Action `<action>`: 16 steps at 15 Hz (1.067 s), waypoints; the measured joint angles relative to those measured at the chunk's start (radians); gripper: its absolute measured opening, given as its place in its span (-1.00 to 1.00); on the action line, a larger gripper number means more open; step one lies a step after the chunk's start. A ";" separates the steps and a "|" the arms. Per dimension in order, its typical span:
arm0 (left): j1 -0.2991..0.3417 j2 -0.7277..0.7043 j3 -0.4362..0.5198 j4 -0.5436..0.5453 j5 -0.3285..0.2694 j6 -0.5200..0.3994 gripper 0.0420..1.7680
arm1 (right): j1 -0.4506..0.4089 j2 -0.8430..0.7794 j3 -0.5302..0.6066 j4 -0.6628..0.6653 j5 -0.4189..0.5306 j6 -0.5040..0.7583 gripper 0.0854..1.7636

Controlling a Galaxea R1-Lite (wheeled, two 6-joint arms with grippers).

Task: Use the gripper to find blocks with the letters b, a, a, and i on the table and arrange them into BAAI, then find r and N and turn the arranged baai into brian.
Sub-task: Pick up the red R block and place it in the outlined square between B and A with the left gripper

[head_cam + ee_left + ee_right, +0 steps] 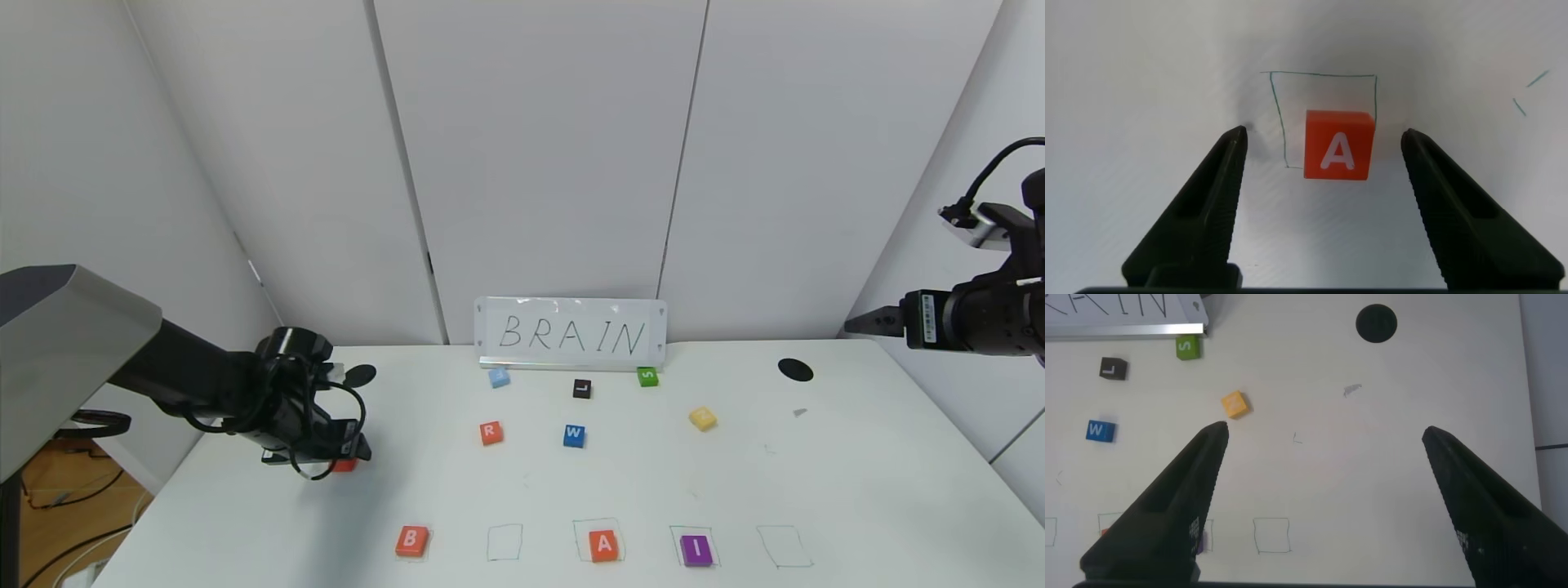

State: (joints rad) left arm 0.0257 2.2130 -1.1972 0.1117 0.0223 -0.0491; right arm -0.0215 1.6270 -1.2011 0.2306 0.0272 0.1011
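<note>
Fingers of left gripper (pixel 1323 151) spread wide, straddling small flat orange square A tile (pixel 1339 145) near table's (pixel 571 482) left edge. Rise clear, leaving tile on table. Right gripper (pixel 1323 449) idle, fingers wide, off right edge.

The left gripper (pixel 347 457) hangs low over the table (pixel 857 490), jaws spread wide on either side of an orange A tile (pixel 1339 145), with bare surface around that tile. The middle tiles, R (pixel 491 433), W (pixel 574 436) and the yellow tile (pixel 702 419), stand well apart. In the front row, an unfilled outline (pixel 504 542) separates B (pixel 411 541) from the second A (pixel 603 545). The sign (pixel 570 333) blocks the far edge. The right gripper (pixel 1323 506) hangs high, off to the table's right, jaws spread.
</note>
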 joint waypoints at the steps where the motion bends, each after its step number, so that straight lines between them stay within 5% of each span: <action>1: 0.002 0.000 -0.003 0.001 0.000 0.000 0.57 | 0.000 0.000 0.000 0.000 0.000 0.000 0.94; 9: 0.000 -0.057 -0.008 0.007 -0.001 -0.013 0.80 | 0.001 0.000 0.000 0.001 0.000 0.002 0.94; 16: -0.090 -0.163 -0.066 0.173 0.021 -0.200 0.89 | 0.006 0.000 0.002 0.001 0.000 0.002 0.94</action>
State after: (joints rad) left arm -0.0638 2.0498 -1.2632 0.2843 0.0438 -0.2491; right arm -0.0153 1.6274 -1.1994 0.2315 0.0272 0.1030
